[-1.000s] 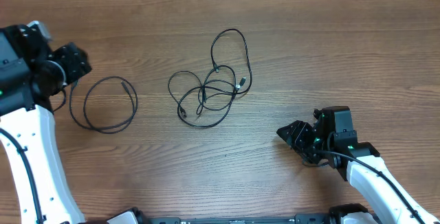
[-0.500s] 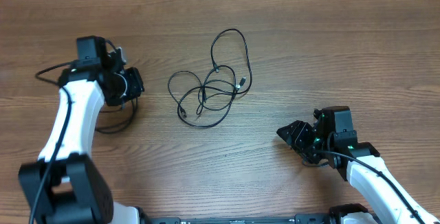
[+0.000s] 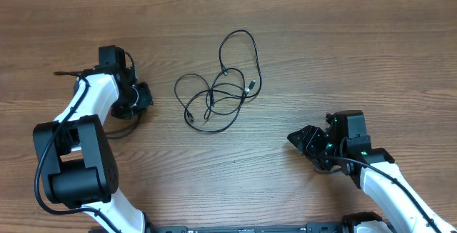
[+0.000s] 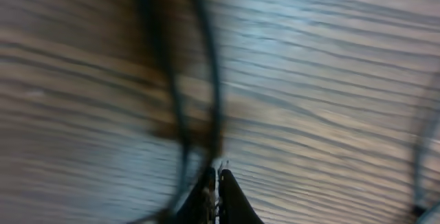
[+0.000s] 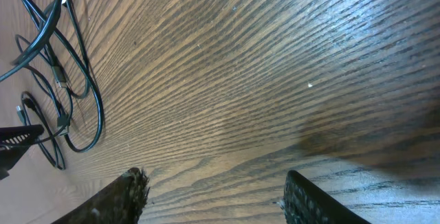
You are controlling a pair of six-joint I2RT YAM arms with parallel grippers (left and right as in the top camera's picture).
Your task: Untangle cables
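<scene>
Since a second ago, the left arm has swung in from the table's left edge and its jaws have closed; the right arm has not moved.

Left gripper [image 4: 217, 181]: jaws pressed together, tips low over the wood. In the blurred left wrist view, two dark strands of a separate cable loop [image 4: 216, 100] run down to the closed tips; the blur hides whether a strand is pinched between them. From overhead, this gripper [image 3: 137, 97] and its white arm [image 3: 89, 104] cover most of that loop, left of centre.

Right gripper [image 5: 214, 177]: jaws standing well apart with only bare wood between them. It sits near the table's right front [image 3: 303, 139], pointing left towards the middle.

Cable bundle [image 3: 221, 93]: thin black cords at the table's centre, lying flat in several overlapping loops, with one tall loop reaching towards the far edge. A small silvery plug [image 3: 250, 86] shows at its right side. The right wrist view catches the same bundle [image 5: 62, 80] at its upper left, well apart from the jaws.

Wooden table [image 3: 343, 54]: bare grain between the bundle and each gripper.
</scene>
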